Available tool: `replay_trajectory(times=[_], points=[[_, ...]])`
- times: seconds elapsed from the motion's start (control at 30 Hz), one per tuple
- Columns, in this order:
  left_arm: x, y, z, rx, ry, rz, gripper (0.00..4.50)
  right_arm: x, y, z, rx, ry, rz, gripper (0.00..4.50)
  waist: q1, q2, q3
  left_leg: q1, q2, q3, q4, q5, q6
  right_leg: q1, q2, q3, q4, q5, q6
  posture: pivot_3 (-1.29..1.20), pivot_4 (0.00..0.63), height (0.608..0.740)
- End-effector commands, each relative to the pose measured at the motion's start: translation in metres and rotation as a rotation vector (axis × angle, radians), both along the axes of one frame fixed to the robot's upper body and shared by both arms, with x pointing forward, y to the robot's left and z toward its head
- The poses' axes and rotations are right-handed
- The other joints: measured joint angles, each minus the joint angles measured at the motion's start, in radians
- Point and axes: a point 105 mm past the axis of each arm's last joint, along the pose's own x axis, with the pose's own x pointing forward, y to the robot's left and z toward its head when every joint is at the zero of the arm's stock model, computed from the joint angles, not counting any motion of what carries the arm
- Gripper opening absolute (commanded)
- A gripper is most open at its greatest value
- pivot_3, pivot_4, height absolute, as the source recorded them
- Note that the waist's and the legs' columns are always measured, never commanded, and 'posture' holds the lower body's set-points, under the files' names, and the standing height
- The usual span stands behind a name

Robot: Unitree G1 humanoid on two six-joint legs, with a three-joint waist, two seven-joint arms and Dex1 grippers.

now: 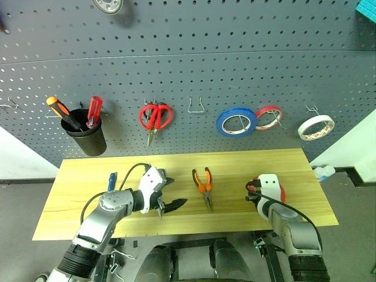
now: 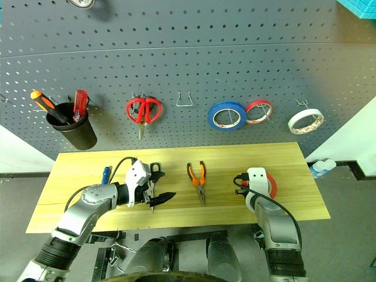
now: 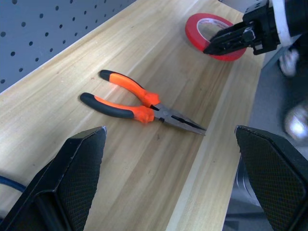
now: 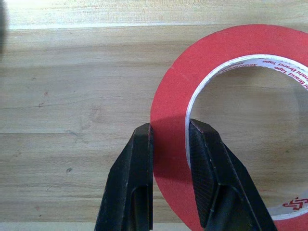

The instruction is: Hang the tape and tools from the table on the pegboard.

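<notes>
The red-orange tape [image 4: 168, 96] stands over the right part of the light wooden table [image 1: 247, 161]. My right gripper [image 4: 169, 130] is shut on its ring wall, one finger outside and one inside the core. I cannot tell whether the roll touches the wood. The orange-and-black pliers [image 1: 203, 185] lie mid-table, jaws toward the front edge. My left gripper [image 1: 175, 192] hangs open and empty just left of them. The blue-handled screwdriver [image 1: 111, 180] lies further left. A steel point [image 1: 158, 212] pokes out under the left hand, the dark handle loops of these scissors showing beside it. The dark pegboard [image 1: 188, 70] rises behind the table.
On the pegboard hang red-handled scissors [image 1: 155, 116], a blue roll [image 1: 236, 122], a thin red roll [image 1: 268, 117] and a white roll [image 1: 315, 127]. A black cup [image 1: 87, 138] holds screwdrivers. A bare hook [image 1: 196, 106] sits between the scissors and the blue roll.
</notes>
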Motion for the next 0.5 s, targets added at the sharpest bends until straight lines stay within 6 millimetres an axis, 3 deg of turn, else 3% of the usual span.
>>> replay_trajectory(times=[0.03, 0.4, 0.5], points=[[0.002, -0.004, 0.008, -0.017, -0.04, -0.018, 4.5, 0.002, 0.004, 0.012, 0.006, -0.047, 0.008, 0.68, 0.0, 0.0, 0.0, 0.0, 0.0, 0.0, 0.0, 0.0, 0.0, 0.0, 0.0, 0.0, 0.0, 0.0, 0.0, -0.02, 0.115, 0.724], [0.005, -0.004, 0.009, -0.018, -0.049, -0.018, 4.5, -0.002, 0.001, 0.02, -0.008, -0.077, -0.002, 0.68, 0.0, 0.001, -0.001, 0.0, 0.0, 0.0, 0.0, 0.0, 0.0, 0.0, 0.0, 0.0, 0.0, 0.0, 0.0, -0.02, 0.104, 0.724], [0.007, -0.003, 0.012, -0.023, -0.057, -0.016, 4.5, -0.015, 0.0, 0.028, -0.01, -0.118, -0.017, 0.68, 0.003, 0.001, -0.001, 0.0, 0.0, 0.0, 0.0, 0.0, 0.0, 0.0, 0.0, 0.0, 0.0, 0.0, 0.0, -0.02, 0.098, 0.724]])
